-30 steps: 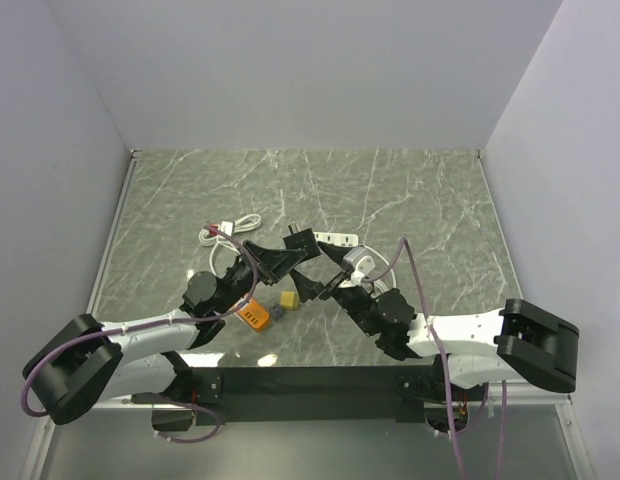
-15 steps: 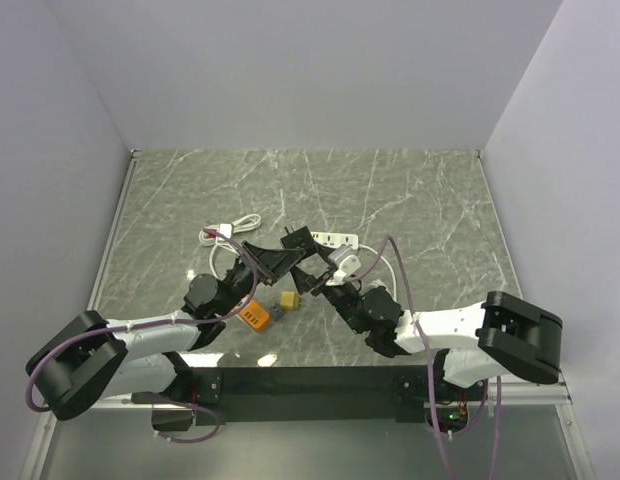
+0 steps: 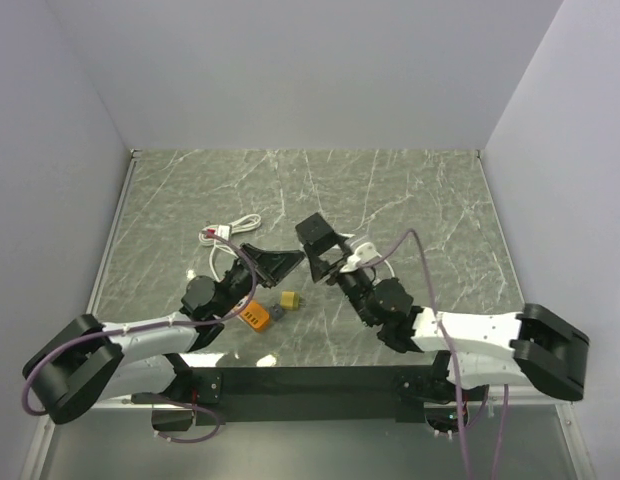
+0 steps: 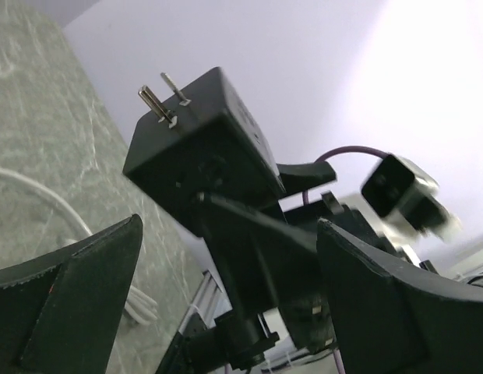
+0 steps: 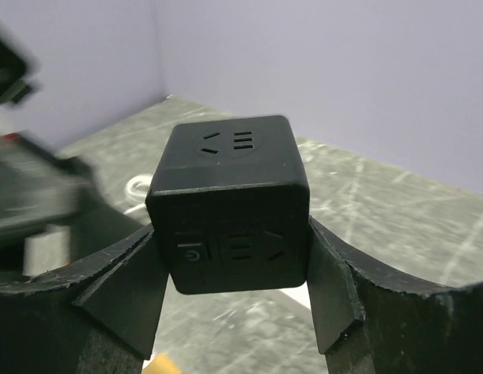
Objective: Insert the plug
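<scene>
Sitting between right fingers [image 5: 121,300]: cube plug [image 5: 230,202]

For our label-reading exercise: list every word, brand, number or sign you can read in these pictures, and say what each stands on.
Power sign (a ring with a stroke): on a small button on the black cube adapter.
Dark marks on the orange block: too small to read.
No words, brands or numbers can be read anywhere.

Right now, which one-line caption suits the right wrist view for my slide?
Right claw grips a black cube adapter, its socket faces visible, marble table behind.
</scene>
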